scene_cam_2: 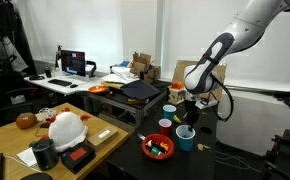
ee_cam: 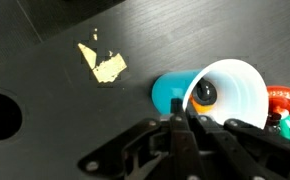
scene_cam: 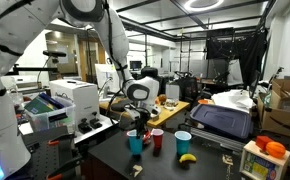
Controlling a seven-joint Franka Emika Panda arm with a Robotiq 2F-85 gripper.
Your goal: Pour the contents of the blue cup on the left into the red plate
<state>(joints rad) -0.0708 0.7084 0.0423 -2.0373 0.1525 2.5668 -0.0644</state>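
1. Desk: dark, flat surface carrying the cups and the plate; pale torn patch visible on it in the wrist view.
2. Arm: white, reaching down over the desk to the cup group; seen in both exterior views.
3. Hand: lowered directly onto the blue cup, pointing downward. Narrow, fingertips pinched together on the rim of the blue cup, as shown in the wrist view. Positioned just above the cup body in an exterior view.
4. Red plate: round, shallow, resting on the desk just beside the blue cup; small coloured items inside, too small to identify. Edge visible at the right border of the wrist view.
5. Blue cup: teal, upright on the desk, directly under the hand and gripped at the rim. End cup of a row of three in an exterior view; near the red plate in an exterior view. Pale interior visible in the wrist view.
6. Light-blue cup: upright, at the far end of the row, apart from the hand.
7. Red cup: upright, between the blue cup and the light-blue cup.
8. Banana: yellow, lying on the desk just in front of the light-blue cup.
9. Small dark and orange object: inside the blue cup, type not identifiable.
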